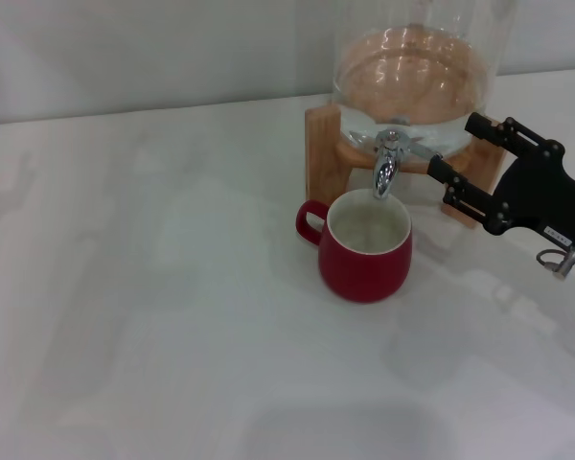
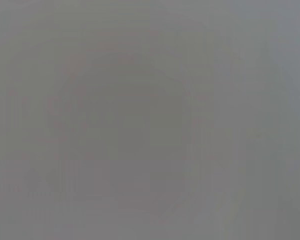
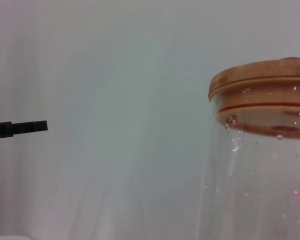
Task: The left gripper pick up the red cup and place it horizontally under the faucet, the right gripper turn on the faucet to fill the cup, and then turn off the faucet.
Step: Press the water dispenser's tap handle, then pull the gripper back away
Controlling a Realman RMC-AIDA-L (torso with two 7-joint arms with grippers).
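I see the cup [image 1: 365, 245] upright under the faucet [image 1: 387, 163] to catch water, my right gripper [image 1: 451, 153] spread open beside its lever.

Red cup [image 1: 366, 251] under faucet [image 1: 387, 161]

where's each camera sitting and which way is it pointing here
Head view: high on the robot, facing forward and down at the red cup upright under the faucet; the right claw shows, open near the faucet.
Left wrist view: only a featureless grey blur; no left claw visible.
Right wrist view: beside the glass jar, facing its wooden lid.
Shared: head and right wrist views both show the jar.
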